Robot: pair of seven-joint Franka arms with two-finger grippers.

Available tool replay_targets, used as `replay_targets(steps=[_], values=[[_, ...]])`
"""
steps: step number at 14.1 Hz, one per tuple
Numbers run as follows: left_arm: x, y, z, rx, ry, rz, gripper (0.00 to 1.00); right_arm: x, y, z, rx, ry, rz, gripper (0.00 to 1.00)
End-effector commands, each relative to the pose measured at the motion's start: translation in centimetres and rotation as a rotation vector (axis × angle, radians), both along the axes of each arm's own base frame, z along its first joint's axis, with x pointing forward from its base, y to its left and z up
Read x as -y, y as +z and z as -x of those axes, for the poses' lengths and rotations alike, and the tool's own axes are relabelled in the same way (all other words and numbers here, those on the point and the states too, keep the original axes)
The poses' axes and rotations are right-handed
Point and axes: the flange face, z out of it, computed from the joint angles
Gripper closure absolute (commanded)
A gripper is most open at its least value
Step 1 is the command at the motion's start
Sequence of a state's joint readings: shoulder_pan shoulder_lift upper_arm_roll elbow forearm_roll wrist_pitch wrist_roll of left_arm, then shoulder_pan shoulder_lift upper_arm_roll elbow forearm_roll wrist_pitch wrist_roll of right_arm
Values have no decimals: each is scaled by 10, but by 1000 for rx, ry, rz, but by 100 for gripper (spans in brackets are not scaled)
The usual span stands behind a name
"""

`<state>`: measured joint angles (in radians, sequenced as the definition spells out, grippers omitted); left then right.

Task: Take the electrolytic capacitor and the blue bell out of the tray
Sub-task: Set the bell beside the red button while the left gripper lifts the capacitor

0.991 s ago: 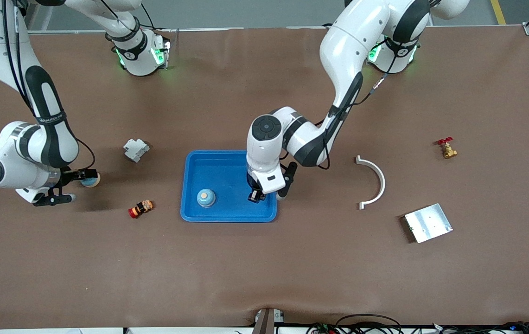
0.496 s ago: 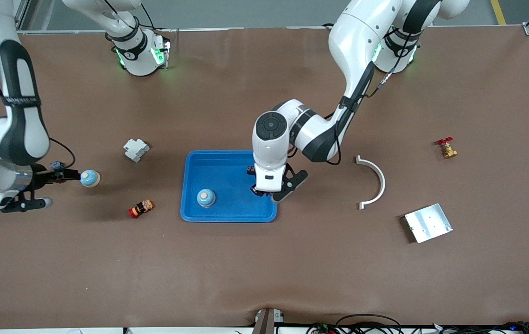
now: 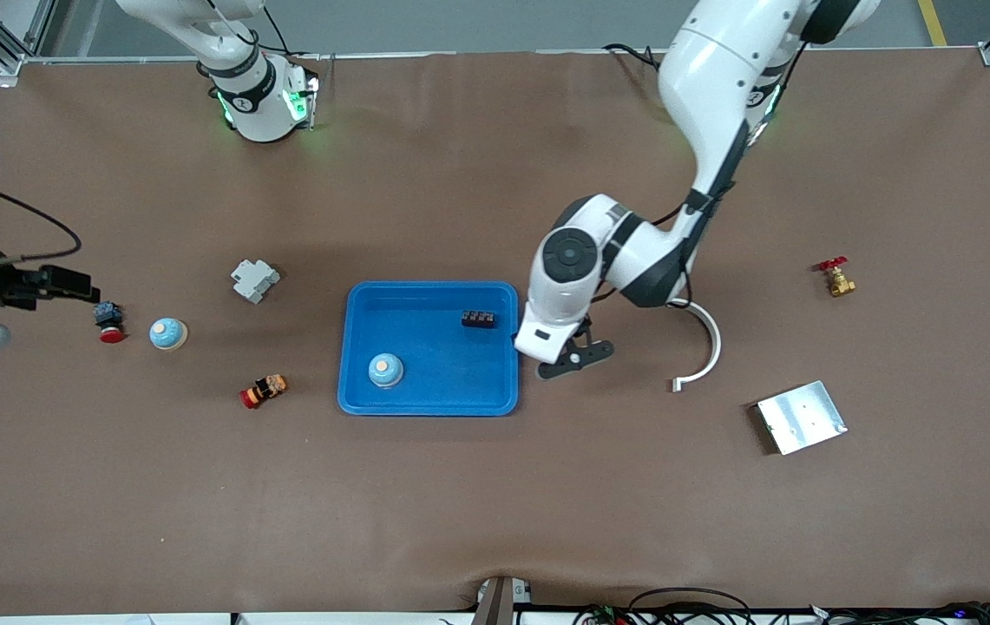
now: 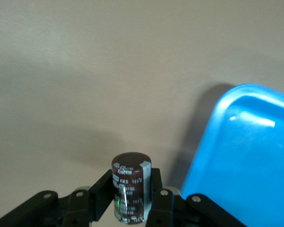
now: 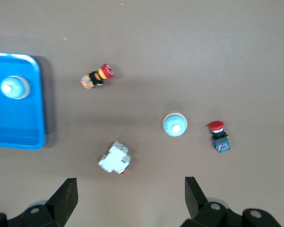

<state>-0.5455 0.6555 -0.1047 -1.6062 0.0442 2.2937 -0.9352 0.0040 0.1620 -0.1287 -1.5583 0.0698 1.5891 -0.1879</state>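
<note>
The left gripper (image 4: 130,208), clamped on the capacitor (image 4: 131,190) beside the tray (image 3: 429,395), risked dropping it back in, while the right gripper (image 5: 128,196) moved up and away, open.

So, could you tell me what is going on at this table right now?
The left gripper is shut on the electrolytic capacitor and holds it over the bare table just beside the blue tray. One blue bell sits in the tray along with a small black block. The right gripper is open, up over the right arm's end of the table, above a second blue bell that lies out on the table.
</note>
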Motion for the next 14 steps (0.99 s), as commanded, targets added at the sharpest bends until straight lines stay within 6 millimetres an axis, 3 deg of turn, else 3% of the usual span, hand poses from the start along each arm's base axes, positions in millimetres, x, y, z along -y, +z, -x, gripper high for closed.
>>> replay_targets(steps=[1, 4, 8, 12, 14], values=[[-44, -1, 9, -24, -101, 25, 100, -5, 38, 17, 30, -28, 1, 0], [-89, -11, 9, -15, -189, 52, 100, -30, 61, 18, 67, -69, 21, 0], [-154, -16, 16, 13, -316, 46, 100, -32, 66, 18, 65, -124, 27, 0], [-192, -18, 11, 9, -404, 37, 100, -28, 69, 18, 79, -104, 94, 0], [-211, -26, 13, -4, -443, 33, 100, -38, 76, 20, 92, -87, 113, 0]])
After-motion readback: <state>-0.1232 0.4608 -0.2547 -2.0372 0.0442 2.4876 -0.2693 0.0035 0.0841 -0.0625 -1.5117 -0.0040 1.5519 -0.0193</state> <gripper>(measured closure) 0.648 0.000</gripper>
